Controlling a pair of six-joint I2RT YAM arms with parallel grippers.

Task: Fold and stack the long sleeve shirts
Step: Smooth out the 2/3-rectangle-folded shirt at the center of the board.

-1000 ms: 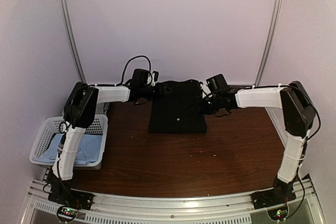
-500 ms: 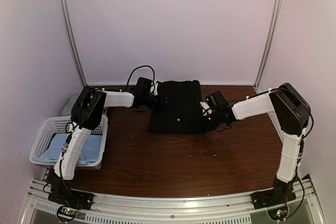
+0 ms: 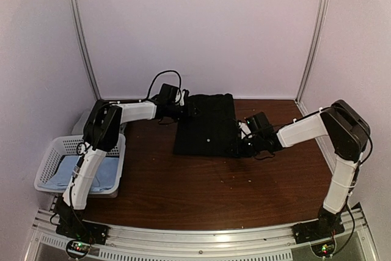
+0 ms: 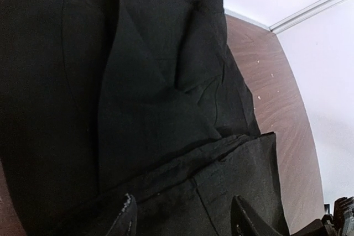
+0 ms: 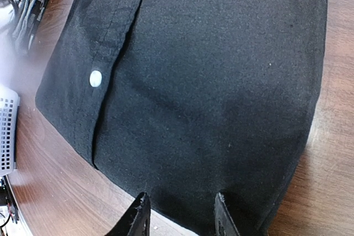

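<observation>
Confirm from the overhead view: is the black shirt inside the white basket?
No, the black shirt lies folded on the table; the basket holds a light blue one.

You'll find the folded shirt (image 3: 206, 128) on the table (image 3: 201, 191), far centre. The left gripper (image 3: 190, 109) is at its far-left corner and the right gripper (image 3: 242, 141) at its near-right corner. The basket (image 3: 51, 152) is at the table's left edge, nearer you — a second shirt (image 3: 102, 173) lies in it.
</observation>
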